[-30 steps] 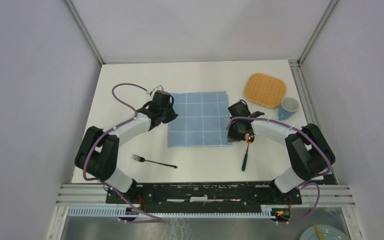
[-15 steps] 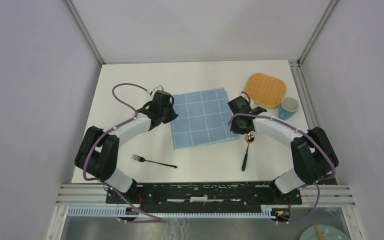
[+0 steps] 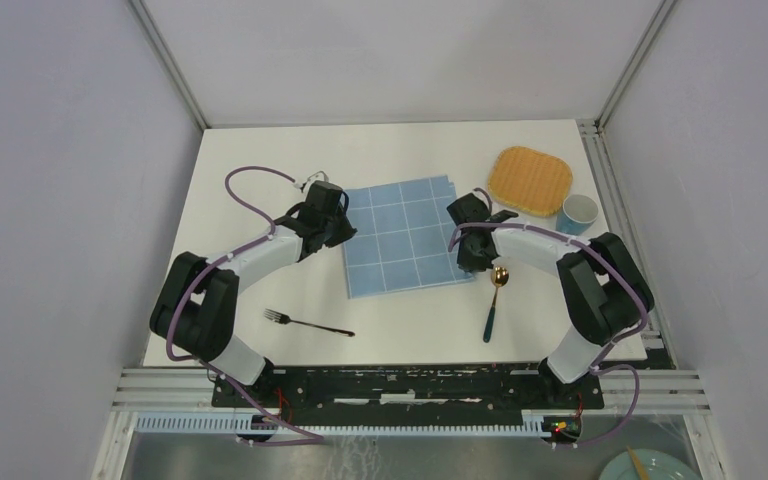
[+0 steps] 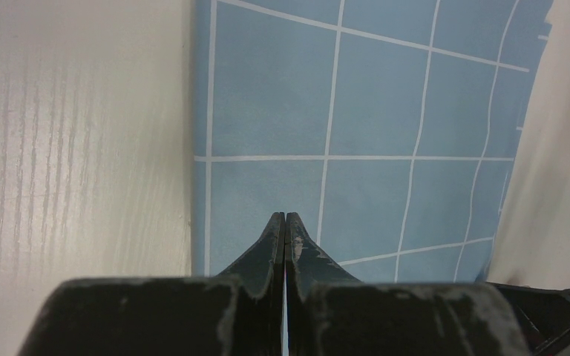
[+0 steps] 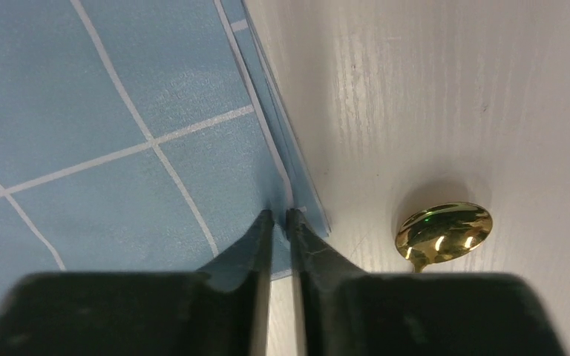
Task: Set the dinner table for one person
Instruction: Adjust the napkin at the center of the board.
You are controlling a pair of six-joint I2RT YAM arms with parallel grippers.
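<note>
Teal dish [image 3: 675, 466] (stick across it) beside aluminium rails [image 3: 160, 386]

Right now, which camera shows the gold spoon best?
The top external view: it shows the whole spoon, gold bowl and dark handle, lying on the white table right of the blue cloth. The right wrist view catches only the shiny bowl, beside the cloth's edge. The left wrist view shows none of it.

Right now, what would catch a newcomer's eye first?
The blue checked cloth, askew in the middle of the table, with the left fingers shut over its left side and the right fingers at its right edge. Then the gold spoon right of it, and the orange mat at the far right.
</note>
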